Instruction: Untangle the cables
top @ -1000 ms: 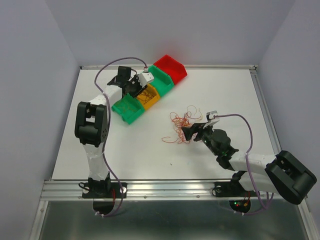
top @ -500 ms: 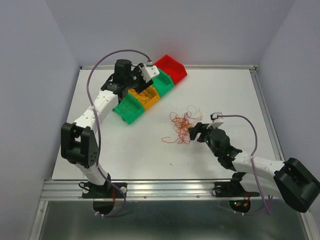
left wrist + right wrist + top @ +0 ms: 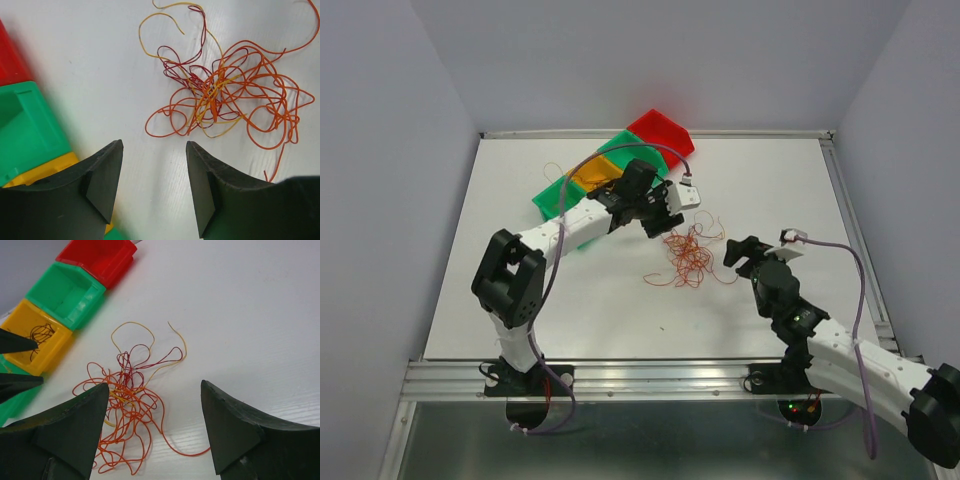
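The cables [image 3: 687,255] lie in one loose tangle of orange, dark red and yellowish wires on the white table. My left gripper [image 3: 658,220] hangs open and empty just left of and behind the tangle. In the left wrist view the tangle [image 3: 225,95] lies ahead and right of the open gripper [image 3: 154,150]. My right gripper [image 3: 745,250] is open and empty just right of the tangle. In the right wrist view the tangle [image 3: 127,400] sits before the left finger [image 3: 75,425] of the gripper [image 3: 155,385]. A few wires [image 3: 41,334] lie in the yellow bin.
A row of bins stands at the back: red [image 3: 660,130], green [image 3: 625,150], yellow [image 3: 588,172], green [image 3: 552,197]. A stray wire [image 3: 552,170] lies behind the row. The table's raised rim [image 3: 840,200] runs along the right side.
My left gripper swung from over the bins rightwards to the tangle. My right gripper drew back to the right, off the tangle. The bin row now sits further back and left.
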Controlling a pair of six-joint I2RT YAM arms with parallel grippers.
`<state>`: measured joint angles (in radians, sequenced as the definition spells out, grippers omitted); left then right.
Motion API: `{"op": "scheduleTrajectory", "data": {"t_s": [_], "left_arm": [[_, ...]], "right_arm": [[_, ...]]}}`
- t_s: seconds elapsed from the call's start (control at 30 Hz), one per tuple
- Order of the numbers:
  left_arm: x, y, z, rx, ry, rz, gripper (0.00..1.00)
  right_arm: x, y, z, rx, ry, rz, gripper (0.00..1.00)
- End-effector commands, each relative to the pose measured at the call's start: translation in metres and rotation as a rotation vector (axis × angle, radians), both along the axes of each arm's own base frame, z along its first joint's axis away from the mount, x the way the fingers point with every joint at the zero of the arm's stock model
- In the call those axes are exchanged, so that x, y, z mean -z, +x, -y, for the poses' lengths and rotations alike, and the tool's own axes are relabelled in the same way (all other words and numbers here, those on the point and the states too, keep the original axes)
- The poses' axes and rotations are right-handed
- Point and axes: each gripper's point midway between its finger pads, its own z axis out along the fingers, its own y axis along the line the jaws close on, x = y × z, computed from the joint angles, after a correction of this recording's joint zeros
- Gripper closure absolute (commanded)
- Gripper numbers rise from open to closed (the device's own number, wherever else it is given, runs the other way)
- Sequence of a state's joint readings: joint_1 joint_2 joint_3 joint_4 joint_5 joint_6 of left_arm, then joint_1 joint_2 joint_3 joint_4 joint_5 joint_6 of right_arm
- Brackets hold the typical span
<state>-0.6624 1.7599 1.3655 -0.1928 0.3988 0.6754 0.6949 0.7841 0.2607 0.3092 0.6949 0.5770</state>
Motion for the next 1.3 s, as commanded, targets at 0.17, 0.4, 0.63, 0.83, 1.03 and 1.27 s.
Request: {"op": "scheduleTrajectory", "data": {"t_s": [0.17,0.4,0.63,0.83,1.03,1.27], "left_arm": [[0.029,-0.038,0.027,0.090,0.002,-0.156,0.35],[0.038,-0.043,0.036,0.123,-0.003,-0.198,0.38],[0.034,-0.027,0.048,0.101,-0.021,-0.177,0.60],[0.027,-0.025,0.054,0.109,-0.049,-0.168,1.00],[-0.003,-0.025,0.046,0.097,-0.066,-0.095,1.00],[-0.088,-0.035,0.028,0.075,-0.127,0.024,1.00]], "right_arm": [[0.000,-0.003,0.016,0.071,-0.001,0.006,0.21],[0.004,-0.002,0.013,0.065,-0.004,-0.006,0.21],[0.002,-0.005,0.014,0.056,0.010,0.006,0.21],[0.004,-0.005,0.013,0.054,0.005,0.000,0.21],[0.004,-0.002,0.004,0.004,-0.020,-0.006,0.21],[-0.026,-0.010,-0.062,-0.410,-0.107,0.193,0.23]]}}
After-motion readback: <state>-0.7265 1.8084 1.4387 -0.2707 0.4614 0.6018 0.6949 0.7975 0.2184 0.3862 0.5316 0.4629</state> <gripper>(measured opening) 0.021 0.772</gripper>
